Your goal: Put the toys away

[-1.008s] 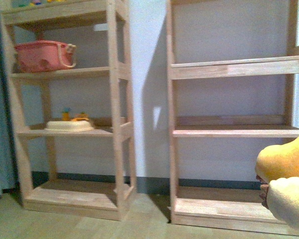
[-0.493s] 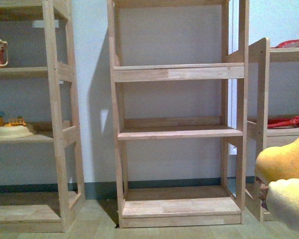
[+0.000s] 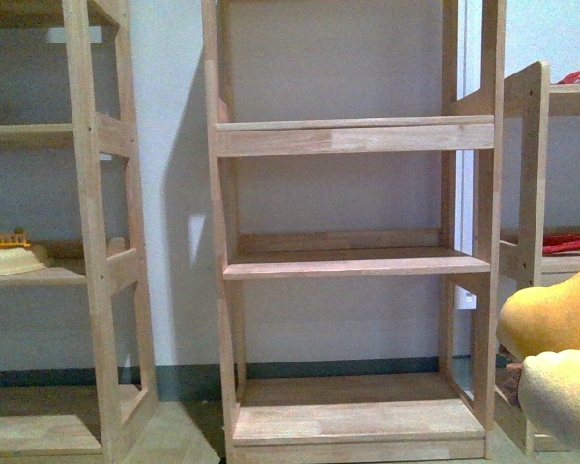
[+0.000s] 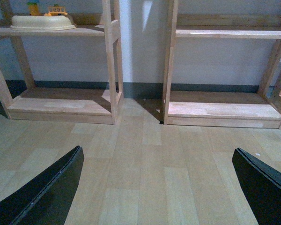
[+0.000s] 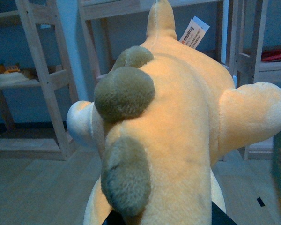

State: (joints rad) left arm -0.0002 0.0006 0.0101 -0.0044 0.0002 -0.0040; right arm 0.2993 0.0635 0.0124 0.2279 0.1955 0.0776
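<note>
Facing a pale wall [image 3: 174,174] with a dark baseboard [image 3: 338,367] along its foot. Floor [image 4: 145,183] is light wood-look plank. Three bare-wood shelf racks stand against the wall: the centre rack [image 3: 353,266] shows its full width, its boards bare. The left rack [image 3: 97,271] is cut by the frame edge. The right rack [image 3: 534,174] is half seen.

Left rack, middle board: a cream tray [image 4: 41,22] with small orange and yellow bits on it, too small to make out. Right rack: something red [image 3: 565,242] on a board and more red above it, both clipped by the edge.

The plush toy [image 5: 178,140] is off the floor at the robot's right, low in the front view and cut off by the edge. It fills the right wrist view: orange-yellow body, paler limbs, olive-brown bumps, and a white tag [image 5: 194,33] near its far end.

Right gripper [image 5: 164,220] is clamped on the toy's lower body. Only dark slivers of the claw show beneath it. Left gripper [image 4: 152,187] hangs over bare floor, black fingers [image 4: 42,192] spread wide, nothing between them.
</note>
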